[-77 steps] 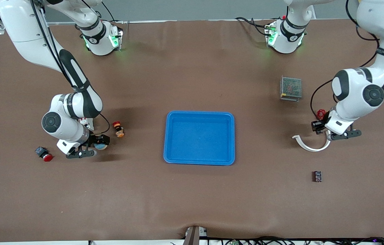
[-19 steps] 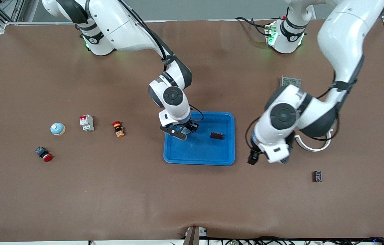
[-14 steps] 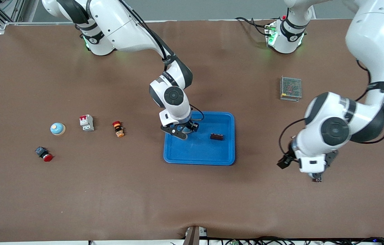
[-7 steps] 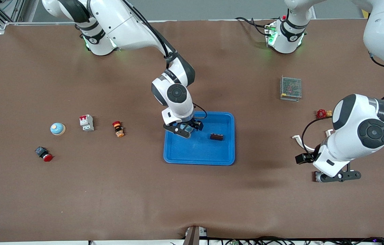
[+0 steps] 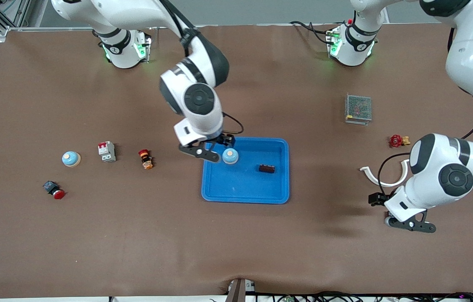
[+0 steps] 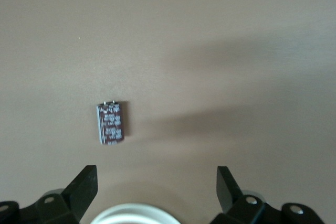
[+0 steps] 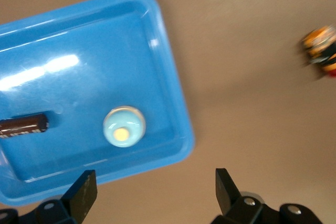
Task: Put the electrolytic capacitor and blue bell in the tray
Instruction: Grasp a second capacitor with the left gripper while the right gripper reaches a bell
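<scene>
The bright-blue tray [image 5: 213, 193] sits mid-table. In it stands a pale blue bell [image 5: 230, 156] near the rim toward the right arm's end, and a dark electrolytic capacitor [image 5: 266, 168] lies beside it. Both also show in the right wrist view: bell [image 7: 123, 126], capacitor [image 7: 23, 125], tray [image 7: 173, 103]. My right gripper [image 5: 213, 147] hangs open and empty over that tray rim, above the bell. My left gripper [image 5: 406, 220] is open, low over the table at the left arm's end. A second dark capacitor [image 6: 111, 123] lies on the mat just ahead of its fingers.
Toward the right arm's end lie an orange-and-red button [image 5: 146, 159], a white breaker [image 5: 107, 151], a second pale blue bell [image 5: 71, 159] and a red push button [image 5: 54, 189]. Near the left arm are a mesh metal box [image 5: 358, 109], a red valve [image 5: 396, 140] and a white curved band [image 5: 381, 178].
My right gripper opened, left the blue bell standing in the tray and rose toward its base. My left arm swung to its end of the table, over the loose capacitor.
</scene>
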Tool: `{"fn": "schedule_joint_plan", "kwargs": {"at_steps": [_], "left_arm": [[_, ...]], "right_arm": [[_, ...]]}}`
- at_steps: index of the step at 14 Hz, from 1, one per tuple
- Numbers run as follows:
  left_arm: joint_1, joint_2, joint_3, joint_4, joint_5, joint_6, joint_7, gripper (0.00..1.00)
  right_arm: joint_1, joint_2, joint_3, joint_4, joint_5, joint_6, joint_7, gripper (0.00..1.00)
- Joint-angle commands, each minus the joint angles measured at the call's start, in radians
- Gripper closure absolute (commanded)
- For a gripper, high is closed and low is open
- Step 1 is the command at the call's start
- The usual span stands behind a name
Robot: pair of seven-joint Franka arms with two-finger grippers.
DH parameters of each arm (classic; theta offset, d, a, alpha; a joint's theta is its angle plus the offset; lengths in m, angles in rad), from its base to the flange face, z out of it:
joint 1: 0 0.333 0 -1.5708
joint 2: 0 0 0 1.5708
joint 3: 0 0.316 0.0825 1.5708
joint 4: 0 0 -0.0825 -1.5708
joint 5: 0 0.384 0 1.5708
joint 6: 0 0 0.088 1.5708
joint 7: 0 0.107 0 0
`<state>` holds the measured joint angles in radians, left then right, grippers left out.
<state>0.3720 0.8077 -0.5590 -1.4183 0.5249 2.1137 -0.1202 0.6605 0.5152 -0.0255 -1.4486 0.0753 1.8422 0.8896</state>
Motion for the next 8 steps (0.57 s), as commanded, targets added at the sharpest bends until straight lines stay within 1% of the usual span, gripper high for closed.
{"fn": "schedule_joint_plan", "kwargs": {"at_steps": [1,3,4,6,8], "left_arm": [[0.005,0.039,0.020,0.007,0.017,0.064,0.023,0.00],[0.005,0.047,0.039,0.009,0.012,0.094,0.045,0.00],[0.005,0.048,0.040,0.009,0.006,0.095,0.063,0.00],[0.005,0.053,0.051,0.013,0.001,0.103,0.074,0.00],[0.007,0.067,0.060,0.015,0.003,0.144,0.076,0.00]], "right_arm": [[-0.088,-0.064,0.012,-0.023,-0.002,-0.082,-0.153,0.00],[-0.157,-0.101,0.012,-0.027,-0.008,-0.138,-0.277,0.00],[-0.192,-0.122,0.012,-0.039,-0.034,-0.158,-0.347,0.00],[-0.238,-0.176,0.012,-0.094,-0.113,-0.175,-0.463,0.00],[-0.313,-0.213,0.013,-0.128,-0.123,-0.175,-0.584,0.00]]}}
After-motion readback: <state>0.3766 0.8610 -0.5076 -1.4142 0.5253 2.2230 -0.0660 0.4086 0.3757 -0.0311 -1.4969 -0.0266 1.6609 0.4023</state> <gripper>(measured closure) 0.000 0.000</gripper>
